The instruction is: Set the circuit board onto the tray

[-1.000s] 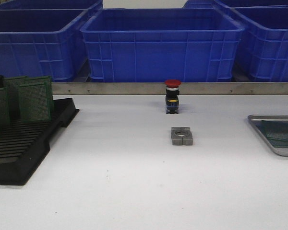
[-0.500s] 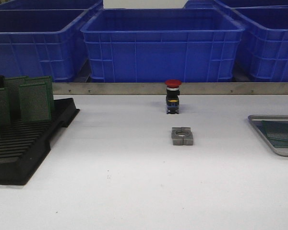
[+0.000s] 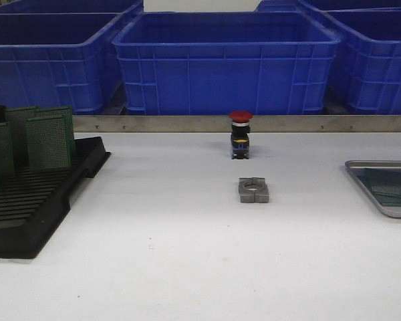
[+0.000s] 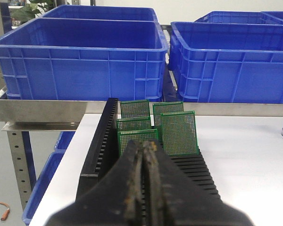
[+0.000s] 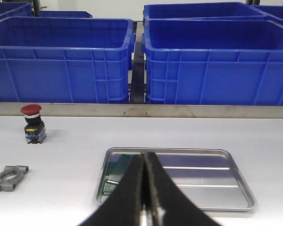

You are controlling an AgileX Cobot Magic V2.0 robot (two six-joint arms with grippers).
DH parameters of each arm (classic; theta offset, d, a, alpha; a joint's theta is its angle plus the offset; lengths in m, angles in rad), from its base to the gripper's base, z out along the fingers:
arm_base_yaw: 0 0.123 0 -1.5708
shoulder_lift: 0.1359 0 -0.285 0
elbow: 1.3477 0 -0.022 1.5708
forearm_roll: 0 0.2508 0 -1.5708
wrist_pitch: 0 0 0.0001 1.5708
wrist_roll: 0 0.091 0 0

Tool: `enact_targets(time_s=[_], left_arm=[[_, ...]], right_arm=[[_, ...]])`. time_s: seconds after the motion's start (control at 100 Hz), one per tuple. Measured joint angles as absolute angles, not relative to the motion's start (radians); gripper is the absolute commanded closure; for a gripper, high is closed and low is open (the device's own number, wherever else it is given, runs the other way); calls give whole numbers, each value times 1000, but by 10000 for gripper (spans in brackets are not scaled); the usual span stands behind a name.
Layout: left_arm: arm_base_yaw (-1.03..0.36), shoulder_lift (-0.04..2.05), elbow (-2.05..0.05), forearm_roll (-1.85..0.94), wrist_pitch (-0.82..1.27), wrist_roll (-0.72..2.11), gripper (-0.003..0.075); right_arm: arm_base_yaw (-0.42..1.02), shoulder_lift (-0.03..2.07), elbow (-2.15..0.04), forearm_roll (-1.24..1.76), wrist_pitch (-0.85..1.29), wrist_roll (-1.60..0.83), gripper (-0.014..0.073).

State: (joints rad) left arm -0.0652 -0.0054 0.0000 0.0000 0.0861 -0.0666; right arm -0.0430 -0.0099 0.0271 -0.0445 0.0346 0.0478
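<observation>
Circuit boards upright in rack, mid-frame just above clenched empty left claw; right claw clenched over tray.

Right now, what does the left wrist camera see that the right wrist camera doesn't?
Only the left wrist view shows the black slotted rack with green circuit boards standing in it, behind the closed left gripper. Only the right wrist view shows the tray with a board lying in it, the grey metal clamp and the closed right gripper. Both show blue crates and the white table.
</observation>
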Motion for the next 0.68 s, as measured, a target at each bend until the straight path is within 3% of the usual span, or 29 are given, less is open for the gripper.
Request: enact_targets(time_s=[0.68], left_arm=[[-65,-5,0,0,86,-67,741]], right_arm=[[-43,-10,27,-38,35,41,655]])
